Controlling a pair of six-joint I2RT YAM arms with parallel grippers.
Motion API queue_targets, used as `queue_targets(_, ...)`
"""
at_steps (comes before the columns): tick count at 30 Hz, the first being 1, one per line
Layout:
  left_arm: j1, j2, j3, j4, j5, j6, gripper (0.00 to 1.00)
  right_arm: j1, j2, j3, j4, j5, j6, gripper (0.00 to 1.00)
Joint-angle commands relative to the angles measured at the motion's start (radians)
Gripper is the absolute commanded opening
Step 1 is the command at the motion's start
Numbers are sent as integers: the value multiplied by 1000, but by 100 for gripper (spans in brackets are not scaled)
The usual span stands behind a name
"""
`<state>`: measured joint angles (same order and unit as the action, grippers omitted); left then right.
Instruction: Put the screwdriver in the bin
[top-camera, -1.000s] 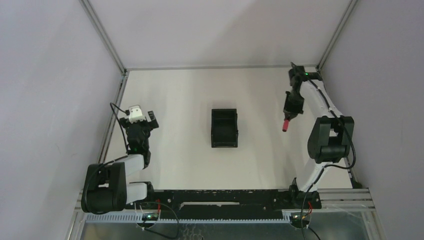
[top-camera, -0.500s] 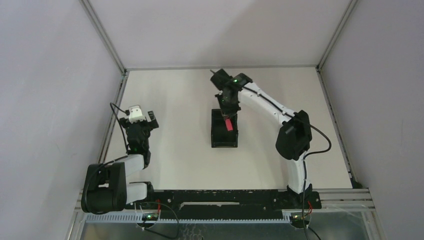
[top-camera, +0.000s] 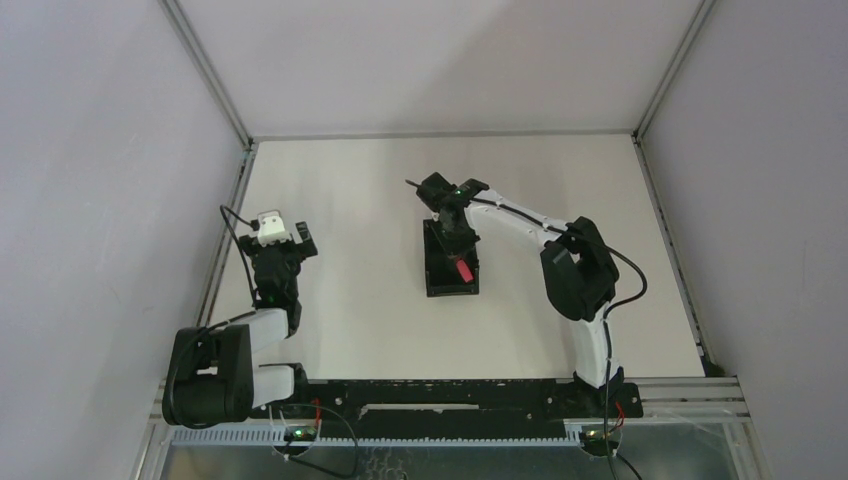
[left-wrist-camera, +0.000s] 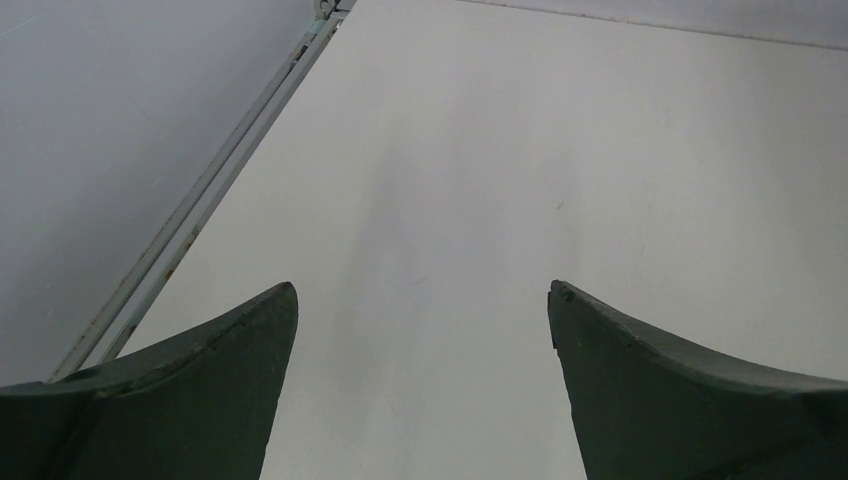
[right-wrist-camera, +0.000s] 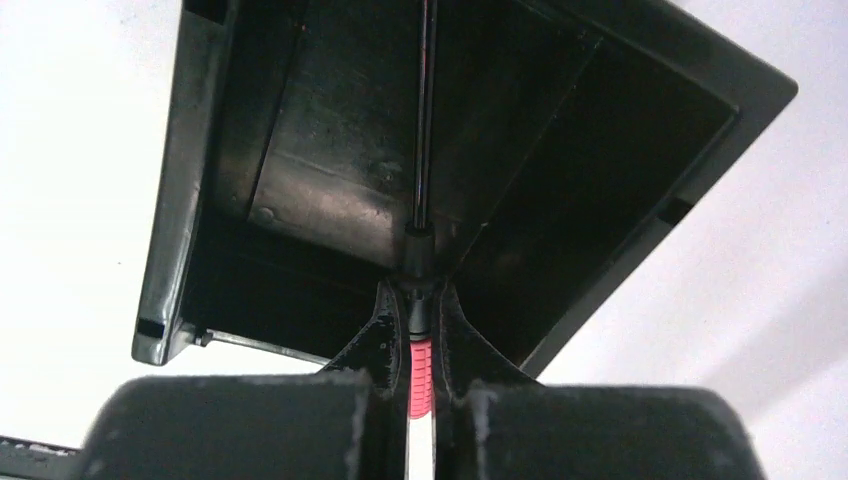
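The black open-topped bin (top-camera: 450, 262) stands in the middle of the table. My right gripper (top-camera: 453, 238) hangs over its far end, shut on the screwdriver. The red handle (top-camera: 463, 270) points down into the bin. In the right wrist view the fingers (right-wrist-camera: 445, 330) pinch the black neck next to the red handle (right-wrist-camera: 420, 375), and the thin black shaft (right-wrist-camera: 426, 110) runs out over the bin's inside (right-wrist-camera: 330, 190). My left gripper (top-camera: 281, 243) is at the left of the table, far from the bin. It is open and empty, its fingers (left-wrist-camera: 200, 390) spread over bare table.
A metal frame rail (top-camera: 226, 230) runs along the table's left edge, close to my left gripper, and shows in the left wrist view (left-wrist-camera: 200, 200). Grey walls enclose the table on three sides. The arm bases sit on the black rail (top-camera: 440, 395) at the near edge.
My right arm has swung from the table's right side to over the bin, carrying the screwdriver, and has lowered it so the red handle sits inside the bin. The left arm has not moved.
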<state>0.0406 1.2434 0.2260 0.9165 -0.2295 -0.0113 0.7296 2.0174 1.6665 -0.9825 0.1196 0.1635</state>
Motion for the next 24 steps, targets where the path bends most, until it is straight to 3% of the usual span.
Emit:
queue_targets(1,4,-10,23,22,8,-12,100,10,8,5,109,22,-28,0)
queue_targets(5,4,-10,23,22,8,-12,100,11,35,3,124,29,-11,26)
queue_targets(9,4,-10,23,22,8,-12,100,12,40,5,117,37,8,37)
queue_targets(20,4,-10,24,22,8,-12,100,37,-185,28,133,52,24,39)
queue_targets(21,3,-10,23,22,8,-12,100,36,-224,8,149,49,17,45)
queue_targets(22,5,-10,23,22,8,-12,100,36,-266,-20,165,45,9,59)
queue_targets(23,4,-10,24,22,7,-12,100,35,-315,-55,203,40,-1,91)
queue_targets(24,4,-10,23,22,7,-12,100,33,-364,-100,241,27,-10,99)
